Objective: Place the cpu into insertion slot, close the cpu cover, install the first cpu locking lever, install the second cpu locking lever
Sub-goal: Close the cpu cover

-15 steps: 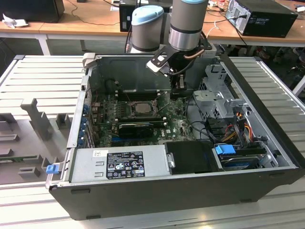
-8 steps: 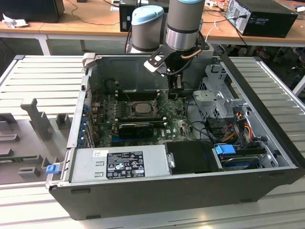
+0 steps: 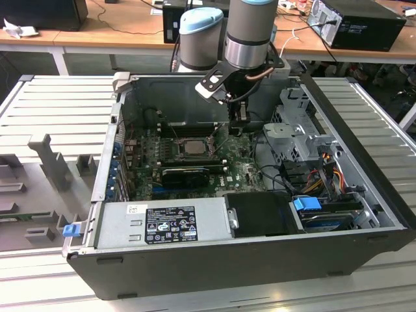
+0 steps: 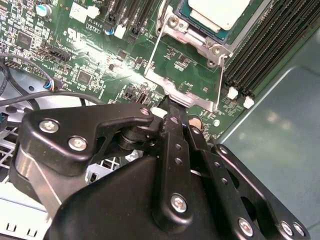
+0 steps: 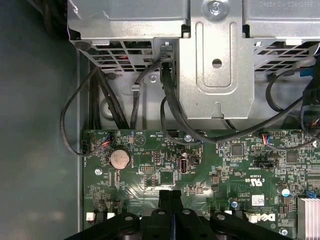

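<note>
The end effector (image 4: 170, 102), fingers pressed together on nothing, hangs just beside the insertion slot (image 4: 186, 91). The cpu (image 4: 215, 12) sits seated there, ahead of the tips. Judged step: closing the cpu cover. The raised cpu cover's edge calls for exact tip contact.

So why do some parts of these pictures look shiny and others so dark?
In the second wrist view, light glares pale off the green board and the cpu, while the gripper looms dark in front; in the first wrist view the metal cage is bright and the case wall shadowed; the exterior view looks evenly lit.
</note>
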`<state>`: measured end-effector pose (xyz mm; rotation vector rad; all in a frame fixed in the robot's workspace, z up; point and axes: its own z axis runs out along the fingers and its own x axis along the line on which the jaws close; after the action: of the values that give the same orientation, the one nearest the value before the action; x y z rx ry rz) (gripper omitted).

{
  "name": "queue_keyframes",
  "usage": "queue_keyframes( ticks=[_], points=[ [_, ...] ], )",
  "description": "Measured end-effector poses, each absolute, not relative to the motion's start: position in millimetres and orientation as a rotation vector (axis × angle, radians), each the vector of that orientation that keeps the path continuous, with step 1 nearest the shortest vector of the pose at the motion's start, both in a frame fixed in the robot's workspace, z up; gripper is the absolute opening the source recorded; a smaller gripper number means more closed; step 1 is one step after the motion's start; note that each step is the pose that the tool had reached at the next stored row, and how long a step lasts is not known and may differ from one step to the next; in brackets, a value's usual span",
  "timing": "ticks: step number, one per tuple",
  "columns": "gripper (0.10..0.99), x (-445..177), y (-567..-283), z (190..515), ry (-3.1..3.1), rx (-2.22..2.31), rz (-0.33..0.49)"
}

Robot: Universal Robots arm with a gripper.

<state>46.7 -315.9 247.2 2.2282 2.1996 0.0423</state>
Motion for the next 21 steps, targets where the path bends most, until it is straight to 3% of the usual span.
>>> queue_keyframes(
  ticks=[21],
  points=[
    [0.106, 36, -316, 247, 2.2, 2.228, 0.042]
  ],
)
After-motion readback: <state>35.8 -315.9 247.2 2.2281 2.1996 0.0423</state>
